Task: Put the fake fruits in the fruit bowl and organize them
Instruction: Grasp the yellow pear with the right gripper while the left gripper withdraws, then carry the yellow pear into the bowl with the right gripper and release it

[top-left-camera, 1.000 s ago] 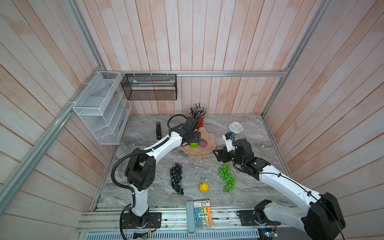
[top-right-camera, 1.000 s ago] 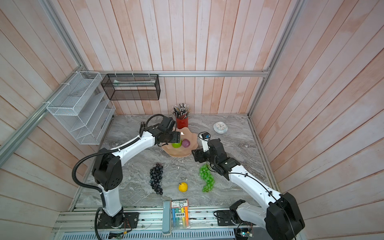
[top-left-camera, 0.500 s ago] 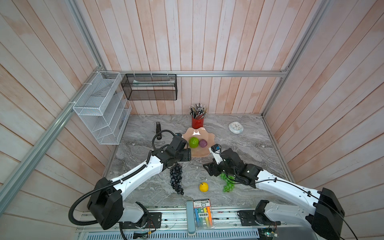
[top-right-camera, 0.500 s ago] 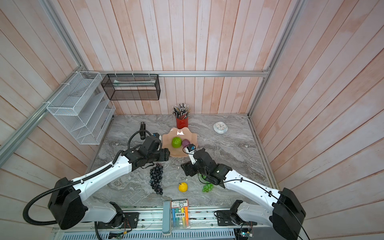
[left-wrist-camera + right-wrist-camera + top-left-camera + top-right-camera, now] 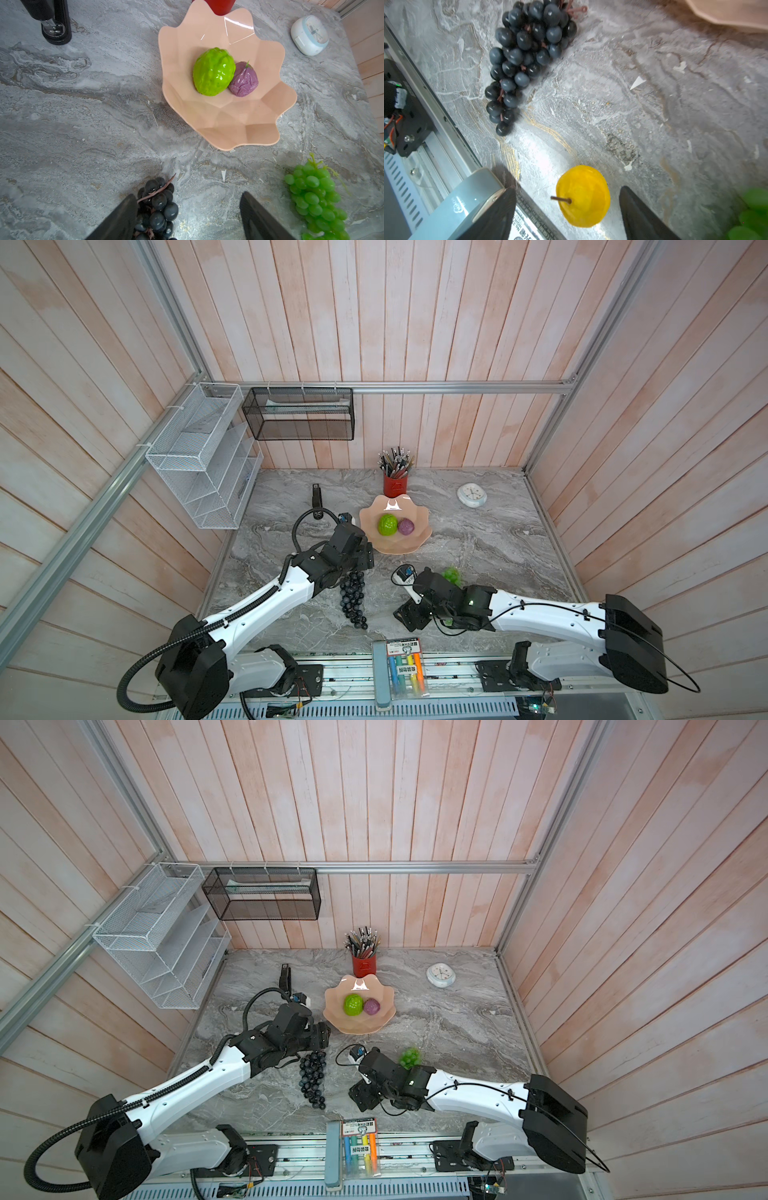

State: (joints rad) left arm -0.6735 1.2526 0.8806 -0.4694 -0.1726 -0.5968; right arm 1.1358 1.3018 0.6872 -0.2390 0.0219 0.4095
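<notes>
Over at the fruit bowl (image 5: 395, 548), two pieces are already sitting inside: the bumpy lime-green fruit (image 5: 387, 524) is resting near the middle and the small purple fruit (image 5: 406, 526) is leaning against it. Behind the bowl, the red pencil cup (image 5: 395, 486) is standing upright, bristling with pencils, and on the back wall the black mesh basket (image 5: 299, 432) is holding something pale, too small to make out. Out on the marbled worktop (image 5: 490, 539), the dark grape bunch (image 5: 353, 602) is lying stretched toward the front edge, and the left pincer (image 5: 188, 199) is hovering over its stem end, jaws spread wide, gripping nothing; the left wrist camera is showing the top grapes sitting just inside one finger (image 5: 123, 217). The green grape bunch (image 5: 452, 576) is peeking out from behind the right arm in both top views, while the left wrist camera is giving us only its upper part, apart from the bowl. Now the small yellow fruit (image 5: 583, 196): both top views are hiding it under the right arm, but the right wrist camera is catching it on the worktop, between the fingers (image 5: 639, 218) of the right pincer (image 5: 568, 192), which is standing released with a gap either side. Whether those fingers are reaching down to the fruit's level is hard to judge, and the bowl is showing there only as a blurred corner.
</notes>
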